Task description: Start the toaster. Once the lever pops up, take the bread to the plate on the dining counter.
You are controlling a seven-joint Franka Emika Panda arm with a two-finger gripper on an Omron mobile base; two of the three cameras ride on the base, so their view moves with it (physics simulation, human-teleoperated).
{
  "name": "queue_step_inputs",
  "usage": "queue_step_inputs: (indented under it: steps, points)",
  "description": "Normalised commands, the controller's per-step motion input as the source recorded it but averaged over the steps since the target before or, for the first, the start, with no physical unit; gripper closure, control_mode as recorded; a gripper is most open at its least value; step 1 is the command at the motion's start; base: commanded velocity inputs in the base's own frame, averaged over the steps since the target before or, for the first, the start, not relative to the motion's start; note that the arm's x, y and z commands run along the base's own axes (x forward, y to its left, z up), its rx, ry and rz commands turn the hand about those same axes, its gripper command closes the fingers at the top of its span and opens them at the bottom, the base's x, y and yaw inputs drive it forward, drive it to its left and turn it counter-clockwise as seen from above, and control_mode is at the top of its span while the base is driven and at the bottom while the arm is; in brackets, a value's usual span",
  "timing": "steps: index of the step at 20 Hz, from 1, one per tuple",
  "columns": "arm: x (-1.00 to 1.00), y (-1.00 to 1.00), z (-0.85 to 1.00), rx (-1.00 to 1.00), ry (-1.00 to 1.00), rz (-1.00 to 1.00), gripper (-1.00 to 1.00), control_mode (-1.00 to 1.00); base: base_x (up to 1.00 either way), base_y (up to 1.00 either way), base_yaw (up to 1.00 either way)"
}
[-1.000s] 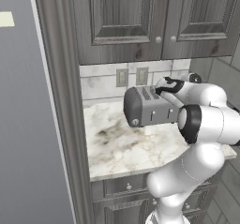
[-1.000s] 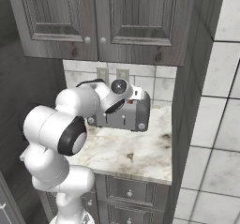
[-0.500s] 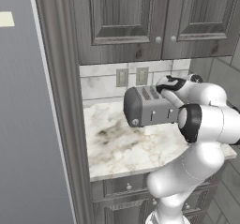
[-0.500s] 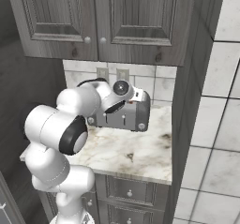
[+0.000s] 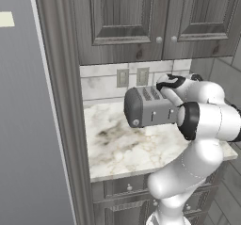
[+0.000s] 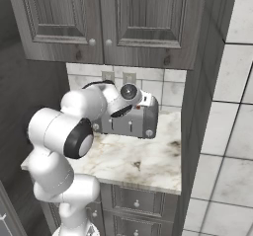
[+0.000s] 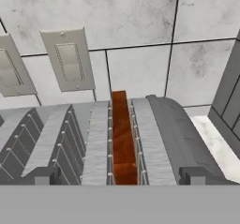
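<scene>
Over the last second almost nothing shifts: the arm stays bent over the toaster [image 5: 149, 107], so this reads as a pause above the slots, not a lift. The gripper [image 7: 118, 177] hovers released, its 2 fingertips [image 7: 43, 175] spread wide to either side of the bread [image 7: 123, 138], which sits down in 1 slot near the toaster's right end, top edge showing. The bread looks ready to grasp; the plate step is not begun. The toaster stands on a veined marble counter [image 5: 122, 148] under grey cabinets [image 6: 99, 22], with 2 light switches on the tiled wall behind.
</scene>
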Motion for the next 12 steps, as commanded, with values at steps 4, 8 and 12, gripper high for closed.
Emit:
queue_step_inputs:
  steps: [4, 8, 12]
  points:
    - [0.16, 0.0, 0.0, 0.0, 0.0, 0.0, -1.0, -1.0, 0.0, 0.0, 0.0]
    - [0.08, 0.0, 0.0, 0.0, 0.0, 0.0, -1.0, -1.0, 0.0, 0.0, 0.0]
    - [0.0, 0.0, -0.01, 0.0, 0.0, 0.0, -1.0, -1.0, 0.0, 0.0, 0.0]
